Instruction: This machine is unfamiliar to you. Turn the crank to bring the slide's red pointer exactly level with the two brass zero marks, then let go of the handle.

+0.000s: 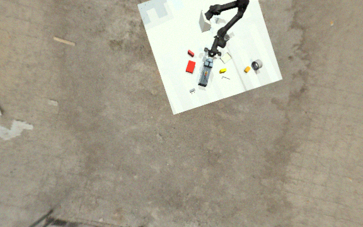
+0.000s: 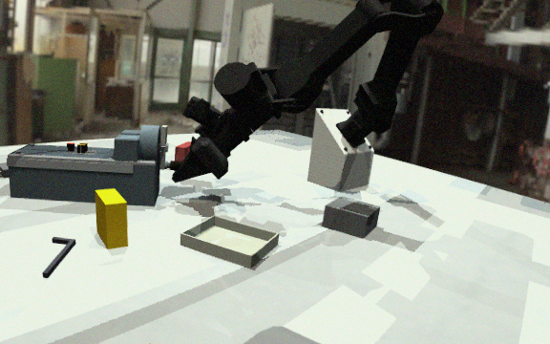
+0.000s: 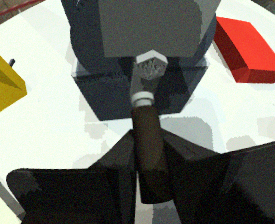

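The machine (image 1: 204,77) (image 2: 79,179) (image 3: 148,16) is a long blue-grey box on the white table. Its crank disc (image 2: 161,140) is at the end that faces the arm. On its top in the exterior view a small red pointer (image 2: 70,146) stands close beside a brass mark (image 2: 82,147), a little to its left. My gripper (image 1: 210,53) (image 2: 178,171) (image 3: 144,133) is at the crank end and is shut on the dark crank handle (image 3: 148,139), which points down from the crank arm (image 3: 148,70) in the wrist view.
A yellow block (image 2: 111,217) (image 1: 222,70) (image 3: 1,83), a hex key (image 2: 58,255) and a shallow tray (image 2: 213,250) (image 1: 225,58) lie near the machine. A grey box (image 2: 350,216), a white wedge (image 2: 337,153), red blocks (image 1: 190,66) (image 3: 250,46), an orange block (image 1: 247,69) and a tape roll (image 1: 256,64) stand around.
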